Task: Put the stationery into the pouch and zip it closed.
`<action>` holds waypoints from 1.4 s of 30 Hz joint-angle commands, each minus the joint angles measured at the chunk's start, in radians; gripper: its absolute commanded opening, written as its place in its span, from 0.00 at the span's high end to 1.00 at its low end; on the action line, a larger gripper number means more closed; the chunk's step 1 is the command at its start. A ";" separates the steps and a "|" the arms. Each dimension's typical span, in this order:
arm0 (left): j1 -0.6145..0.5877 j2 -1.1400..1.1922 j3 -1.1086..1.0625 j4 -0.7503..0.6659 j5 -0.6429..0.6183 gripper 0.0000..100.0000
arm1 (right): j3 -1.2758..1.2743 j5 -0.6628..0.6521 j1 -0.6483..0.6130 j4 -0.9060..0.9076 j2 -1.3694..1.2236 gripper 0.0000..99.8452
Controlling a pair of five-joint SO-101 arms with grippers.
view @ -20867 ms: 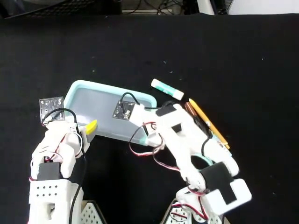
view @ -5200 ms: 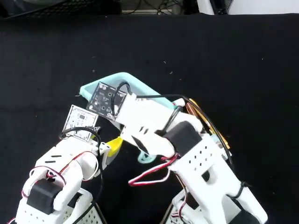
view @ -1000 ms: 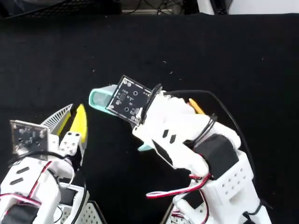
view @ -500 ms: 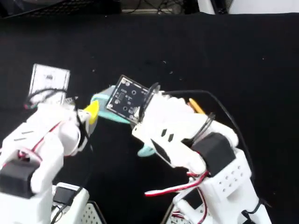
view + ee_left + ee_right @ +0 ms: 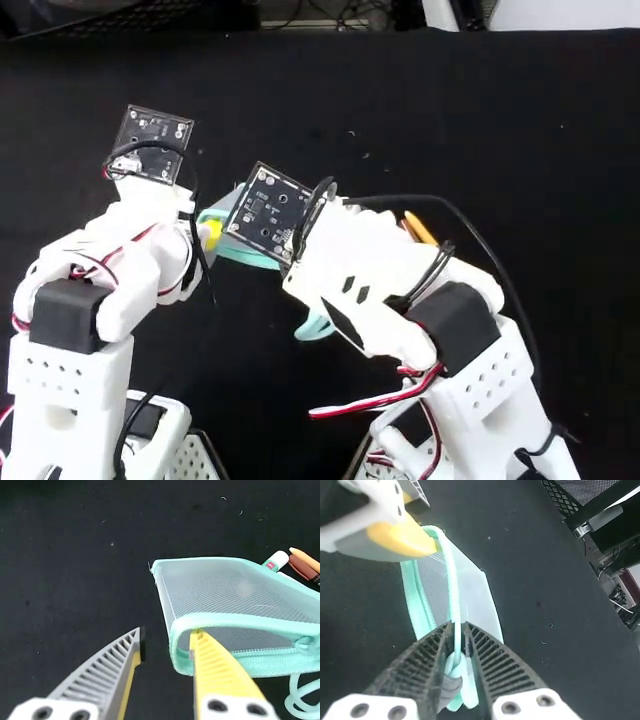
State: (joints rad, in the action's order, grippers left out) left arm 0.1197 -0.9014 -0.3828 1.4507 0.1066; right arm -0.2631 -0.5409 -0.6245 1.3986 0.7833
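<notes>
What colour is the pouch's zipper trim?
Mint green zipper trim on the pouch, clearest in the left wrist view.

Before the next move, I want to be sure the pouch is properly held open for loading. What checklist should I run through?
1. Right claw shut on the rim of the mint-green mesh zip pouch: ok.
2. Left claw with its yellow finger tucked under the rim at the mouth, grey finger outside: ok.
3. Left claw gripping the rim: not ok, it is open.
4. Stationery inside: not ok; the white glue stick and the orange and brown pencils lie on the black table beyond the pouch.
5. Zip open along its full length: cannot tell.
</notes>
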 commanded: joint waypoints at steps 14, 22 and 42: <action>-0.001 -0.055 0.042 -0.035 -0.072 0.97 | -0.001 -0.006 0.031 -0.006 0.059 0.99; -0.008 -0.109 0.142 0.109 -0.068 0.97 | -0.004 0.003 0.071 -0.091 0.050 0.99; -0.206 -0.118 -0.163 0.009 -0.069 0.97 | -0.194 0.000 0.041 -0.103 0.225 0.99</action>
State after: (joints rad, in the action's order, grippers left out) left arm -0.0629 -1.0134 -0.5439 1.4722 0.0407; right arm -0.4549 -0.5393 -0.5846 1.3065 0.9613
